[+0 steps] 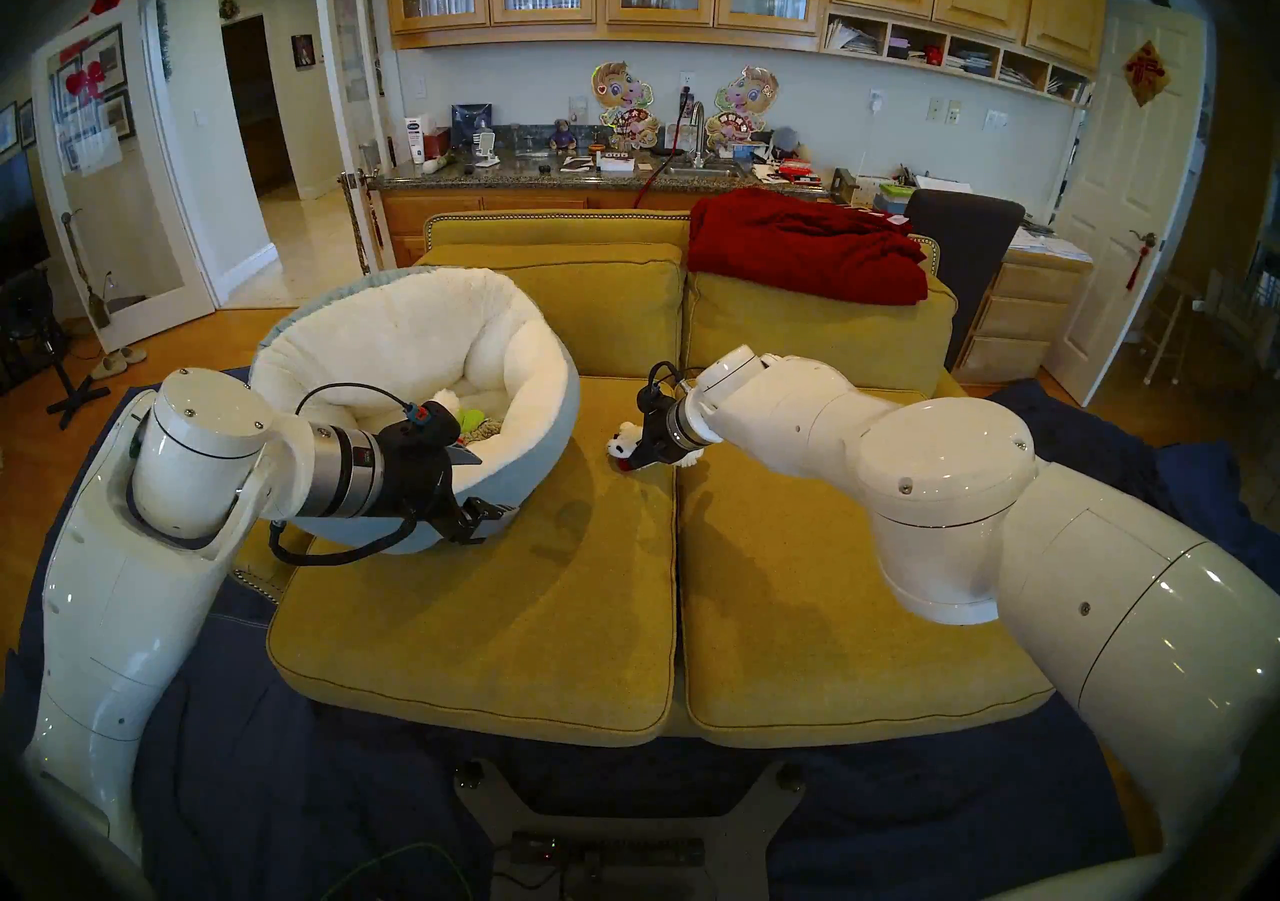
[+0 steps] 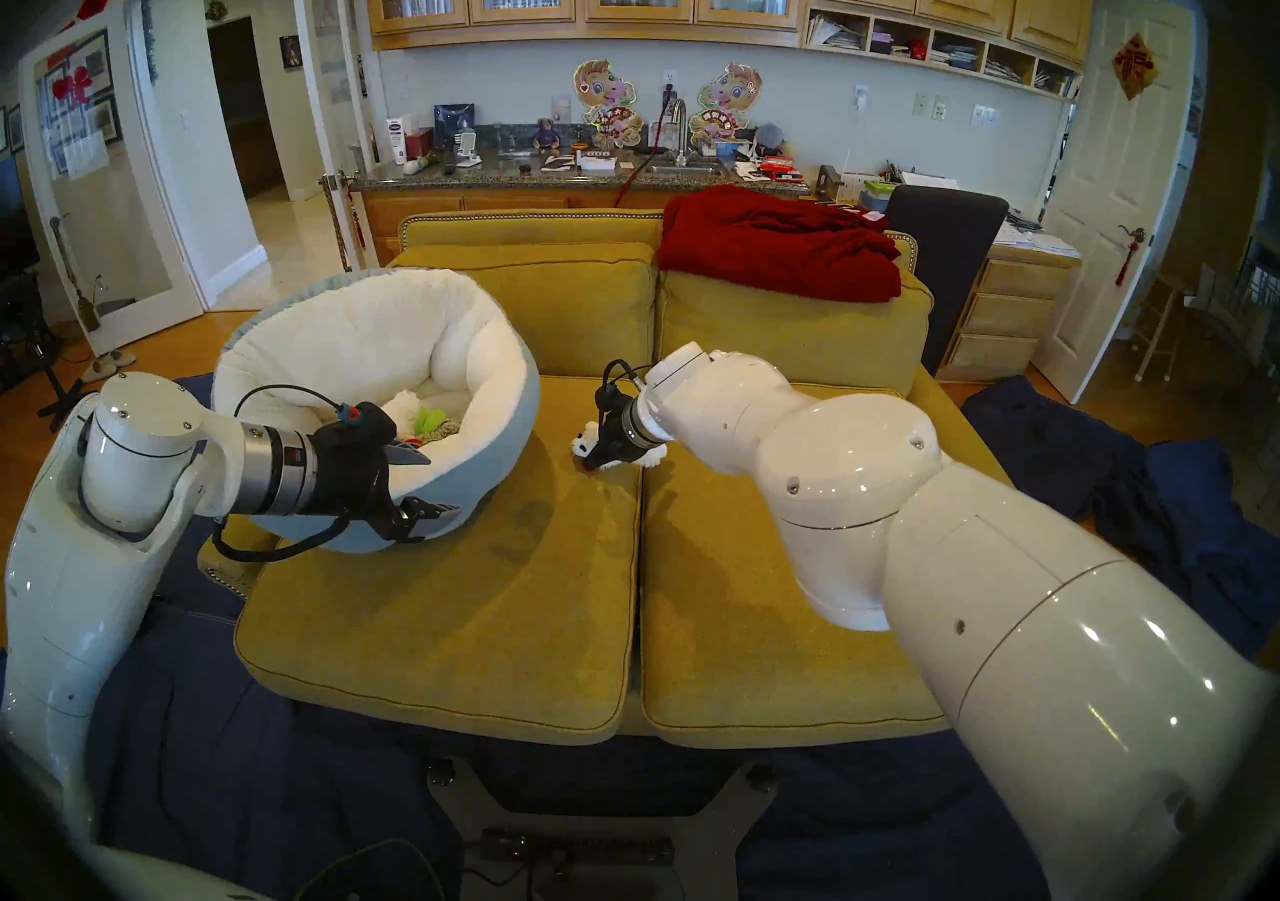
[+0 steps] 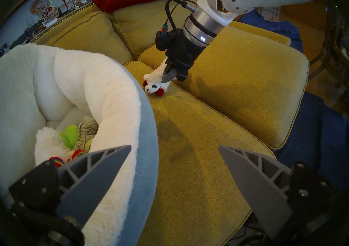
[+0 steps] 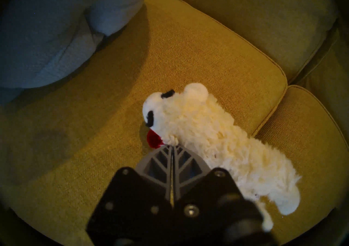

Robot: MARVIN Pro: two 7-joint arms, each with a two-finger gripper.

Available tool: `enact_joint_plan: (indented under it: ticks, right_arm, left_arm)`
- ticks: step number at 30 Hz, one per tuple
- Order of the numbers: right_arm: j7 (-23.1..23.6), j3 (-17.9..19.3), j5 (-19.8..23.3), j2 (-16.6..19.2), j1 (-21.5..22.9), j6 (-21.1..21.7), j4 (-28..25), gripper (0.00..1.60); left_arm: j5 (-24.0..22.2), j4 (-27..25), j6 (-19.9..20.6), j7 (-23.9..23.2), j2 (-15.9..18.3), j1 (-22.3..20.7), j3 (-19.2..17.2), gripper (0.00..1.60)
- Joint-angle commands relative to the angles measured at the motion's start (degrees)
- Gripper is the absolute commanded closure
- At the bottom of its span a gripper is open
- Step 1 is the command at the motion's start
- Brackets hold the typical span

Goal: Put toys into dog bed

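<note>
A tuft of the white lamb (image 4: 207, 132) on the sofa (image 1: 485, 602) is being pinched by the right gripper (image 4: 172, 146), while the left gripper (image 3: 174, 164) is being held wide apart beside the dog bed (image 3: 147, 126).

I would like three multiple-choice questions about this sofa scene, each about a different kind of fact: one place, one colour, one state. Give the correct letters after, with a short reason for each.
1. Where does the white lamb with red ears lie?
A. inside the dog bed
B. on the sofa seat cushion, beside the bed
C. on the red blanket

2. What colour is the outer shell of the dog bed?
A. light blue-grey
B. mustard yellow
C. dark red

3. How do the jaws of the right gripper stand?
A. wide open above the lamb
B. shut, pinching the lamb's fleece
C. shut on the bed's rim

Answers:
1 B: the left wrist view shows it on the sofa seat cushion, outside the rim.
2 A: the shell is blue-grey around cream lining.
3 B: the right wrist view shows the fingers together with a tuft of fleece at their tips.
</note>
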Motion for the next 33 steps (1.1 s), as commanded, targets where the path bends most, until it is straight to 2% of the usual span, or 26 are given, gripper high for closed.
enact_joint_plan:
  ticks: [1,10,13,15,21,26,27,28,29,32,33]
  right_arm:
    - [5.22,-0.04,-1.71,2.17,6.11,-1.82,2.27,1.6]
    - [11.26,0.25,-3.11,2.88,10.18,-4.44,3.73,1.6]
    - [12.39,0.94,-3.37,2.68,9.87,-5.39,4.29,1.6]
    - [14.84,1.07,-3.82,2.63,11.18,-6.19,4.56,1.6]
    - [17.96,1.46,-4.49,2.99,13.07,-7.48,4.82,1.6]
    - [19.98,2.49,-5.01,3.41,14.37,-9.17,4.98,1.6]
    - [20.41,2.19,-5.29,3.46,16.2,-9.31,5.01,1.6]
    - [20.48,3.04,-5.18,3.52,14.48,-9.86,5.03,1.6]
    - [20.85,2.76,-5.51,3.58,16.14,-10.09,5.05,1.6]
    - [21.34,4.07,-5.57,3.84,15.31,-11.34,5.13,1.6]
    - [21.46,3.96,-5.73,3.86,16.8,-11.54,5.14,1.6]
  left_arm:
    - [-0.35,-0.7,-0.21,0.07,-0.23,-1.55,-0.66,0.0]
    - [-0.27,-0.69,-0.22,0.08,-0.34,-1.44,-0.67,0.0]
    - [-0.26,-0.69,-0.22,0.08,-0.36,-1.43,-0.68,0.0]
    - [-0.24,-0.68,-0.22,0.08,-0.4,-1.4,-0.68,0.0]
    - [-0.21,-0.67,-0.22,0.09,-0.43,-1.34,-0.68,0.0]
    - [-0.18,-0.65,-0.22,0.09,-0.46,-1.26,-0.66,0.0]
    - [-0.17,-0.64,-0.22,0.09,-0.47,-1.24,-0.66,0.0]
    - [-0.17,-0.63,-0.22,0.09,-0.47,-1.22,-0.65,0.0]
    - [-0.16,-0.63,-0.22,0.1,-0.47,-1.2,-0.65,0.0]
    - [-0.15,-0.61,-0.22,0.1,-0.49,-1.15,-0.63,0.0]
    - [-0.15,-0.6,-0.21,0.1,-0.49,-1.12,-0.63,0.0]
